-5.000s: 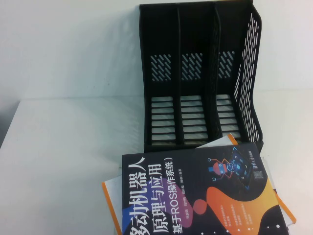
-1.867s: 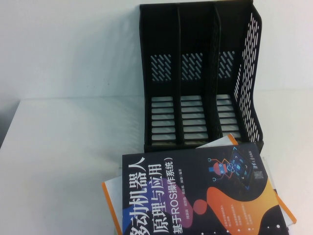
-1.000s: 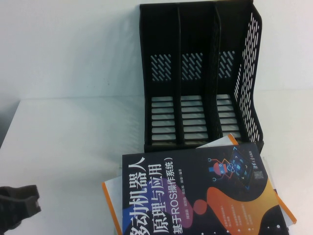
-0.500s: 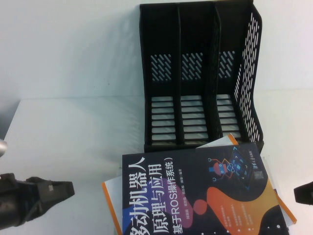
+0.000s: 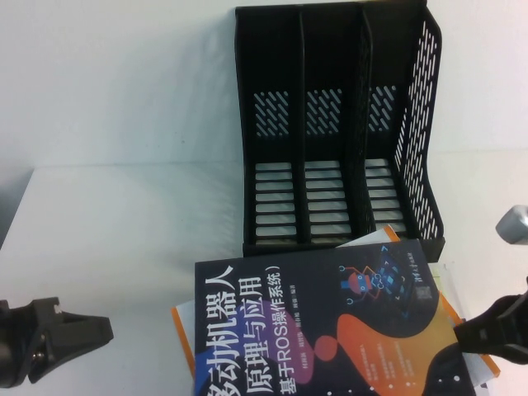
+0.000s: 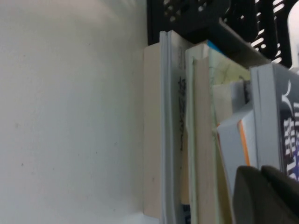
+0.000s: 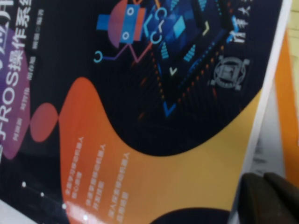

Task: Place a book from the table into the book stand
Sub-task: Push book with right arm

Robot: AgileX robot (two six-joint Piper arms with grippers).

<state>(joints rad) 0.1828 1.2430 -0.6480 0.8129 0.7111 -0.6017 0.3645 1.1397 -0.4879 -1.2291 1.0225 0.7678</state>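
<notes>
The book (image 5: 330, 330), dark navy with a white title and orange blobs, lies flat on the table (image 5: 124, 231), on top of other books, just in front of the book stand (image 5: 330, 124). The black stand is upright with three empty slots. My left gripper (image 5: 103, 327) is shut and empty, low over the table, left of the book. In the left wrist view the left gripper (image 6: 264, 186) faces the stacked book edges, and the book's cover edge (image 6: 285, 121) shows. My right gripper (image 5: 462, 334) is shut at the book's right edge. In the right wrist view the right gripper (image 7: 266, 186) is beside the cover (image 7: 140, 116).
A white book with an orange border (image 5: 183, 330) sticks out under the navy book on both sides. Several stacked books (image 6: 173, 130) show edge-on in the left wrist view, with the stand (image 6: 201, 18) behind. The table's left edge (image 5: 16, 214) runs diagonally.
Both arms have come into view from the bottom corners. The right gripper has reached the book's right edge. The book has slid a little to the left.
</notes>
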